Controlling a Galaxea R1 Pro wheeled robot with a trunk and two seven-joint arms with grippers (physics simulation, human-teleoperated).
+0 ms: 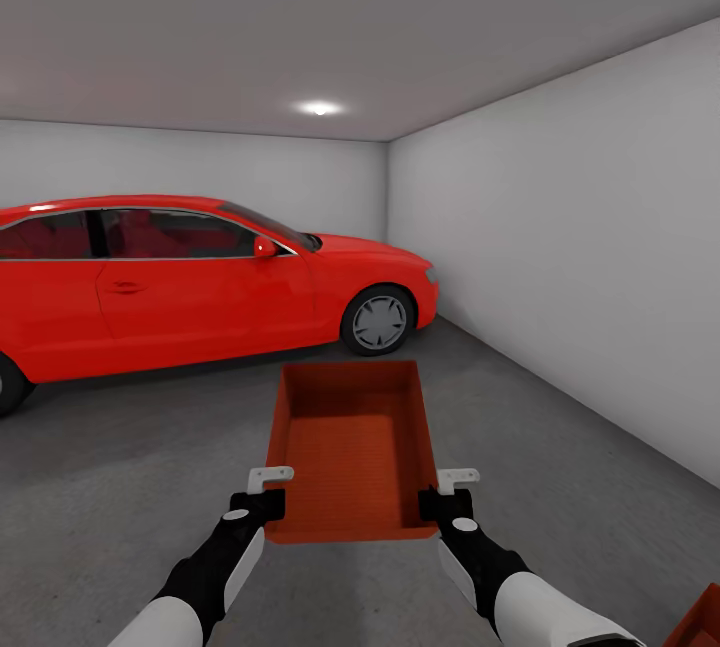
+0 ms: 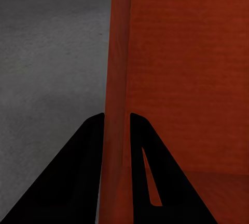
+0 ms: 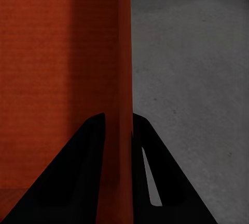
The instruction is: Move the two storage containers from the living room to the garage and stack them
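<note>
The garage [image 1: 560, 197] is a bare box of white-grey walls and ceiling, with one round ceiling light [image 1: 319, 108] near the back wall. Its dark grey concrete floor [image 1: 110, 467] runs wide and bare from the foreground to the back wall, and a broad strip of it lies open between the right-hand wall and everything else.

A shiny red car [image 1: 190, 282] stands side-on along the left and centre of the room, nose toward the right-hand wall, its front wheel [image 1: 379, 322] just beyond the far edge of the held bin; bare floor separates the bumper from the wall.

One orange-red storage container [image 1: 352, 447] is held up in front of the robot above the floor, open top upward, its long axis pointing away toward the car. Floor shows on both of its long sides.

The corner of a second storage container [image 1: 703, 625] pokes in at the lower right edge of the head view, beside the right forearm.

The left tool [image 1: 262, 500] is clamped on the near left corner of the held bin; the left wrist view shows its two black fingers [image 2: 85, 177] pinching the thin side wall, one inside and one outside. The right tool [image 1: 447, 499] grips the near right corner likewise, its fingers [image 3: 85, 174] straddling that wall with grey floor beyond.
</note>
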